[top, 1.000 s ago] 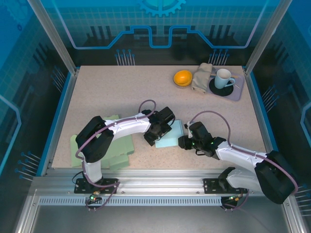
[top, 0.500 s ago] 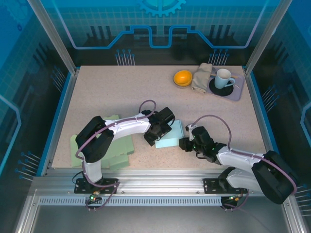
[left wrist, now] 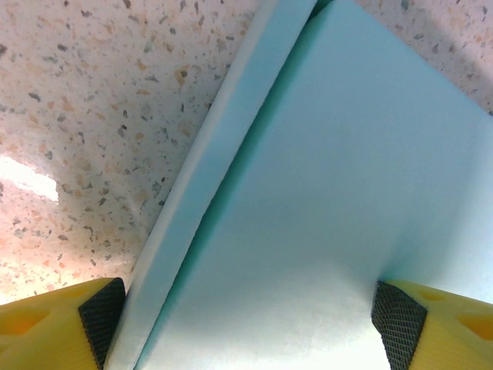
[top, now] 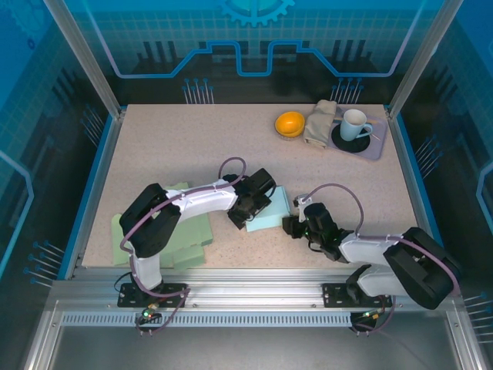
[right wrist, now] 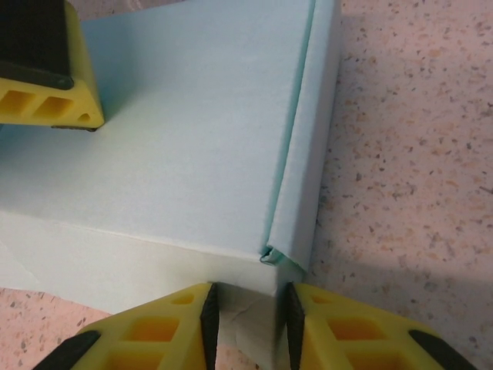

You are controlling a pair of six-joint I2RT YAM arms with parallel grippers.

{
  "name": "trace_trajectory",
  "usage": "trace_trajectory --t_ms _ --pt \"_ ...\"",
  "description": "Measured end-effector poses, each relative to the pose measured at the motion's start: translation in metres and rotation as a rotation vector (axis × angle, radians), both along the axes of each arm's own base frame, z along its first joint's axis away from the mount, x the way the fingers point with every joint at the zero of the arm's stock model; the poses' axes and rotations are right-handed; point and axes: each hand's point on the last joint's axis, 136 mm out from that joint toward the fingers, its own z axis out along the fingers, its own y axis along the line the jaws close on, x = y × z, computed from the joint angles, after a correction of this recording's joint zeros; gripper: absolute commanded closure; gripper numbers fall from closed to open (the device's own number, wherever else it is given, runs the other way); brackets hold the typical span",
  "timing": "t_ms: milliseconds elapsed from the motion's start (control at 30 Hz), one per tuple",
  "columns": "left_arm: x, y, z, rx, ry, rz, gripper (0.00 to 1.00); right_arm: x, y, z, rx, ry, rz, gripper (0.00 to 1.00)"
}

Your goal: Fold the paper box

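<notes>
The pale blue paper box (top: 271,213) lies closed on the table, just right of centre and near the front. My left gripper (top: 250,202) stands open above it, its fingertips (left wrist: 397,324) spread wide and resting on the lid (left wrist: 323,200); one of them shows on the lid in the right wrist view. My right gripper (top: 293,227) is at the box's near right corner. Its jaws (right wrist: 248,324) are narrowly shut on the paper of the front wall (right wrist: 139,266), just below a side flap (right wrist: 308,154) that stands slightly raised along the lid's edge.
Flat green paper sheets (top: 181,235) lie under the left arm at the front left. At the back right stand an orange bowl (top: 290,123), a folded cloth (top: 320,122) and a mug (top: 354,123) on a grey tray (top: 376,145).
My right arm's elbow has shifted slightly back and to the left while its gripper stays at the box corner. The left gripper and the box have hardly moved.
</notes>
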Motion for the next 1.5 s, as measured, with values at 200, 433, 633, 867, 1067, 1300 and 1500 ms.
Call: trace_trajectory --t_ms 200,433,633,867,1067,1300,1500 --pt "0.004 0.001 -0.001 -0.007 -0.011 0.016 0.14 0.009 0.001 -0.004 -0.005 -0.027 -0.017 0.61" --pt "0.008 0.004 -0.002 -0.005 -0.022 0.036 0.14 0.014 0.001 -0.004 -0.015 -0.01 -0.043 0.55" --pt "0.009 0.006 -0.002 -0.014 -0.025 0.041 0.14 -0.002 -0.008 0.004 -0.024 0.069 -0.055 0.54" --pt "0.01 0.006 -0.002 -0.015 -0.025 0.043 0.14 -0.009 -0.018 0.03 0.032 0.108 -0.109 0.71" --pt "0.009 0.006 -0.002 -0.017 -0.023 0.043 0.14 -0.013 -0.022 0.026 0.092 0.204 -0.145 0.81" --pt "0.009 0.006 -0.002 -0.018 -0.022 0.043 0.14 -0.007 -0.01 0.009 0.167 0.311 -0.136 0.85" --pt "0.009 0.006 -0.002 -0.02 -0.02 0.043 0.14 0.009 0.004 0.001 0.209 0.309 -0.117 0.86"
